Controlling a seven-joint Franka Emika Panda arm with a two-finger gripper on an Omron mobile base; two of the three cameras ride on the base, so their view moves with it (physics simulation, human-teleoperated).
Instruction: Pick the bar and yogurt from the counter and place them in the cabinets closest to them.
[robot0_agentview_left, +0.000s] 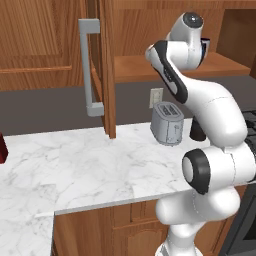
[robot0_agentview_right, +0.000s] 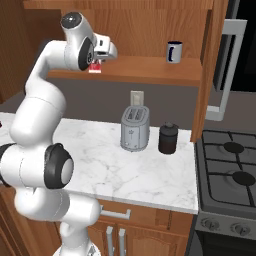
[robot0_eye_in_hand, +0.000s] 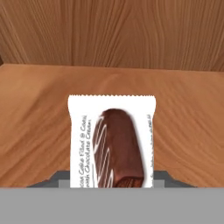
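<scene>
Gripper (robot0_agentview_right: 98, 64) is sitting upper left of the right base view, reaching into the open cabinets (robot0_agentview_right: 150, 70) at shelf lvl. Jaws are closed tight on the bar (robot0_eye_in_hand: 112, 142); in the hand view the pkt is filling centre frame, clamped at its bottom end. Long axis is running straight out from the jaws, toward the cabinet's back wall at top of frame. Bar is showing as a small red/white patch (robot0_agentview_right: 95, 67) just under the hand in the right base view, at the shelf's front edge. Whether it's touching the shelf or hanging just above: can't tell. Judging next move as lower + release; bar is pointing inward already, so no re-orient needed imo. Yogurt: not spotting it on the table (robot0_agentview_left: 100, 160). Toaster (robot0_agentview_left: 166, 122) is standing well below the hand.
</scene>
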